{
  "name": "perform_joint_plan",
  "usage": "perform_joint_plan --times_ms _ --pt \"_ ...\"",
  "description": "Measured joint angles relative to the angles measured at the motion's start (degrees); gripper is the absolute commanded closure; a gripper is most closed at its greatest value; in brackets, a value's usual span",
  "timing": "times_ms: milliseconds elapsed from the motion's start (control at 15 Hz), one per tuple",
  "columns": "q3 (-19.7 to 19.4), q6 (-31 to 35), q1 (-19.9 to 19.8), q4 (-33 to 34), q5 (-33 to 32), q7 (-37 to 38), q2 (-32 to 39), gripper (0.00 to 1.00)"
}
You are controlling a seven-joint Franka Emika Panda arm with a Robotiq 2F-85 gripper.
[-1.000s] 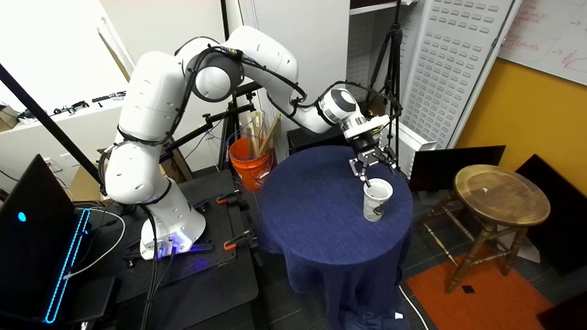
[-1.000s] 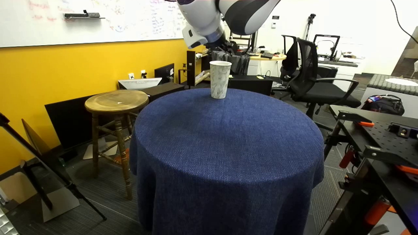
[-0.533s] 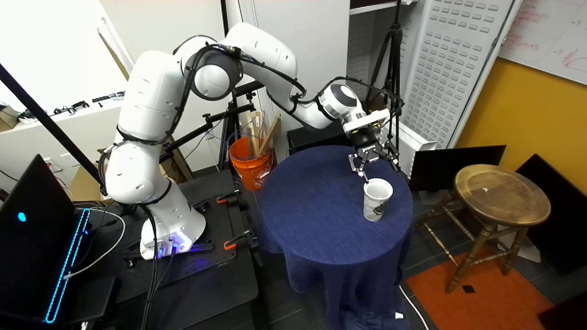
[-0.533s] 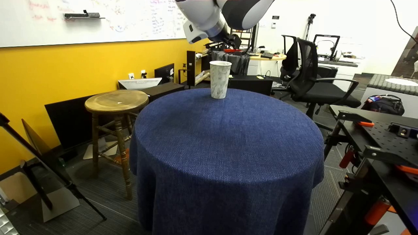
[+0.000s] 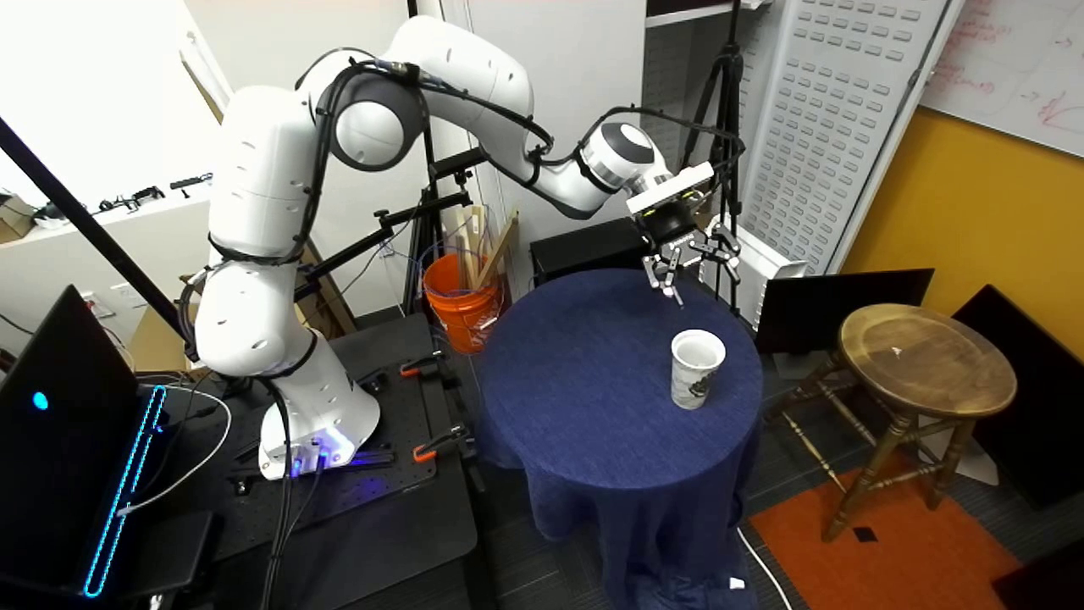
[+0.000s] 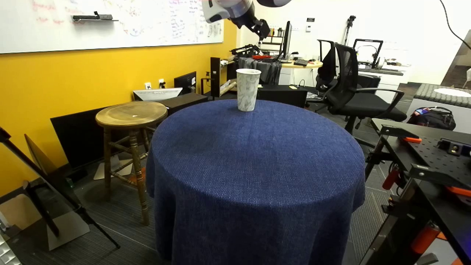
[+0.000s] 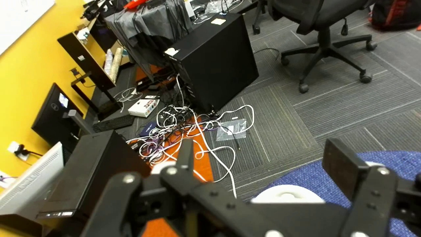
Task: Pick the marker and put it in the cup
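Atop the round desk (image 5: 550, 356), on its blue cloth (image 6: 257, 165), we find a marbled paper cup (image 5: 691, 377) standing upright, mouth up, with dark print on one side. We read the pincer (image 7: 264, 161) as released: in the wrist view its jaws stand well apart, the white rim of the cup showing between them, partly hidden by the linkage. In both exterior views the pincer is higher than the cup and clear of it. Of the marker we cannot tell the whereabouts; the inside of the cup shows too poorly for us to say whether it lies there. White Panda arm (image 5: 258, 195), elbow bent high, mounted on a black bench (image 5: 398, 542). Nearby we log: a wooden stool (image 5: 927, 356) near the desk; an orange bucket (image 5: 461, 318), wooden strips (image 5: 499, 247) sticking out; a scribbled whiteboard (image 6: 92, 35) on a yellow wall (image 6: 121, 70); in an exterior view, a black office chair (image 6: 368, 108) beyond the desk. Wrist view also gives us a tangle of cables (image 7: 171, 131) on grey and orange carpet (image 7: 355, 105).
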Motion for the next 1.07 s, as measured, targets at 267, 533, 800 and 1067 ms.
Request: perform_joint_plan --times_ms 267,533,800,1067 --pt "0.79 2.13 -0.04 -0.69 0.76 8.11 -2.79 0.0" --pt "1.18 7.56 -0.08 -2.88 2.03 17.7 -5.68 0.0" --pt "1.2 16.3 -0.44 -6.12 2.85 26.94 -8.3 0.0" --pt "1.05 28.37 -1.66 -9.7 4.24 34.19 -10.12 0.0"
